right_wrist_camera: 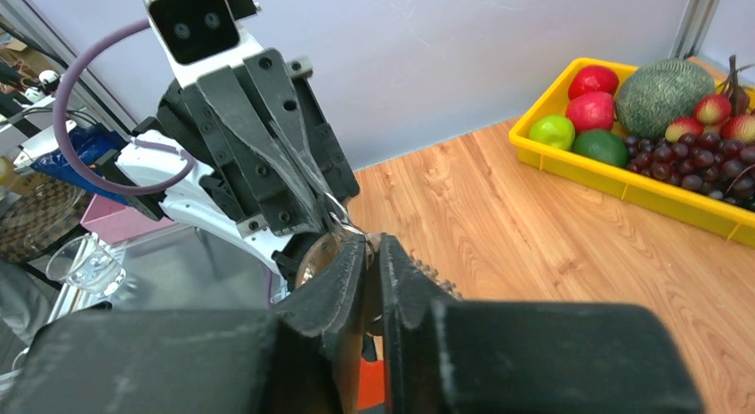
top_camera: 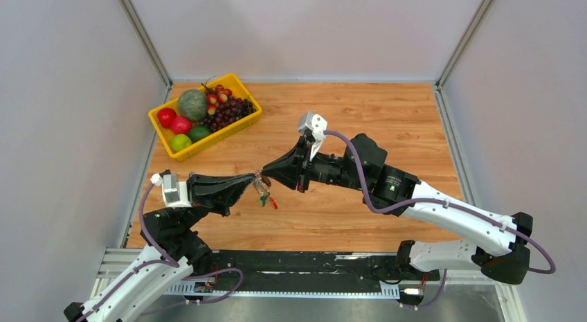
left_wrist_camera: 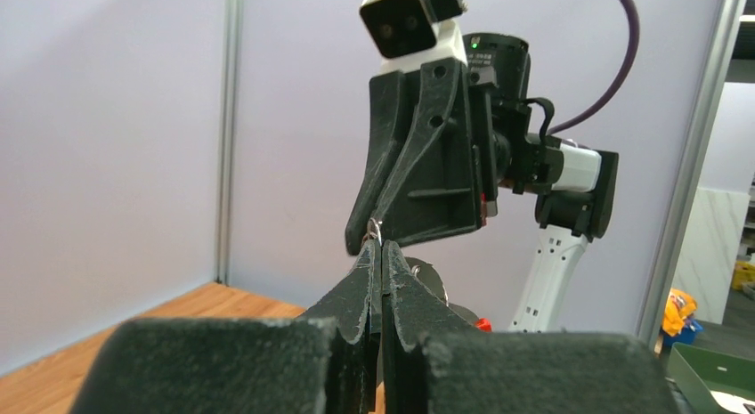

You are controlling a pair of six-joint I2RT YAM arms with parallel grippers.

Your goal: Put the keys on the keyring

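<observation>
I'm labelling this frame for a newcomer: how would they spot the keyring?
Above the middle of the wooden table, the left pincer and right pincer meet tip to tip. The keyring dangles there: small metal bunch with red and green bits.

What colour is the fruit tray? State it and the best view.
Yellow. The tray shows best in the top external view.
</observation>
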